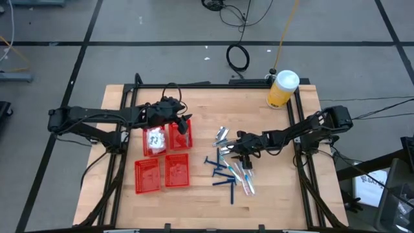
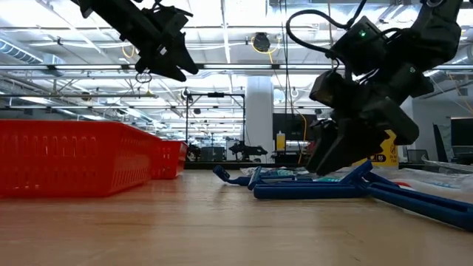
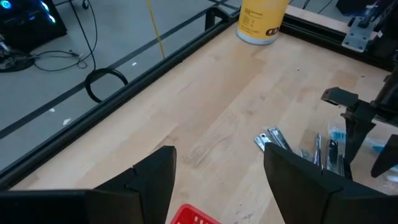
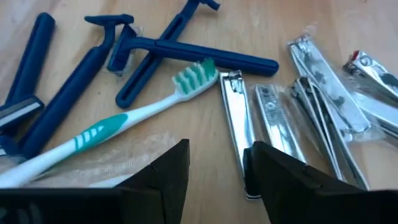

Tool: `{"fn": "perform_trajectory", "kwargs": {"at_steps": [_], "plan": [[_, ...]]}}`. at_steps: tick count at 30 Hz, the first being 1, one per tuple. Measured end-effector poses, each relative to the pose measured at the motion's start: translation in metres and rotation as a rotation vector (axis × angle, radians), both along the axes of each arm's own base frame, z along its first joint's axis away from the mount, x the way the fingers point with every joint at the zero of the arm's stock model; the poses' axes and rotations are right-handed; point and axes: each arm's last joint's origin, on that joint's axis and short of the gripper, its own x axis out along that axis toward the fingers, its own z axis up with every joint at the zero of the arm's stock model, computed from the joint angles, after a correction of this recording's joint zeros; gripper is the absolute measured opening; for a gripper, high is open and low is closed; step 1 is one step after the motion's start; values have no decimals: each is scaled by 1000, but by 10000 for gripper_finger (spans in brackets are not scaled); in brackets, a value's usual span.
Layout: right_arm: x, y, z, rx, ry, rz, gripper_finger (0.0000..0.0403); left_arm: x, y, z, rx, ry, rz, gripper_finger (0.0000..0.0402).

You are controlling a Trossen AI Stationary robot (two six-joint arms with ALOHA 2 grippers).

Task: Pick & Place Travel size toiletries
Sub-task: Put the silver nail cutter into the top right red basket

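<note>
The toiletries lie loose on the table right of centre: dark blue razors [image 1: 223, 173], a white and teal toothbrush [image 4: 118, 127] and silver wrapped nail clippers [image 4: 323, 87]. My right gripper [image 1: 244, 153] is open, low over this pile. In the right wrist view its fingers [image 4: 214, 171] stand on either side of one silver clipper [image 4: 236, 118]. My left gripper [image 1: 183, 120] is open and empty, above the far right red basket [image 1: 180, 136]. White packets [image 1: 154, 138] lie in the far left basket. My right gripper comes slanting down from the table's right side, and its open fingers [image 4: 277, 177] straddle the near end of the silver clipper [image 4: 244, 168], which lies flat on the table. I cannot tell whether a finger touches it.
Four red mesh baskets [image 1: 147, 176] stand in a square left of centre. A yellow jar with a white lid [image 1: 282, 88] stands at the far right corner. Bare wood lies between the baskets and the pile, and along the near edge.
</note>
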Motion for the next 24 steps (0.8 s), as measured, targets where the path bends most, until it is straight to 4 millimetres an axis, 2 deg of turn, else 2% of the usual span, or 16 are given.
{"fn": "perform_trajectory", "kwargs": {"at_steps": [10, 15, 18, 24], "plan": [[10, -10, -17, 9, 62, -49, 141, 0, 0, 0, -2, 2, 1, 239], [10, -11, -18, -7, 67, -35, 129, 0, 0, -2, -4, 13, -1, 239], [9, -11, -16, -19, 71, -20, 101, 1, 0, -2, -3, 12, 0, 239], [8, -10, -14, -53, 68, 16, 18, 2, 0, -4, -4, 16, 0, 239]]}}
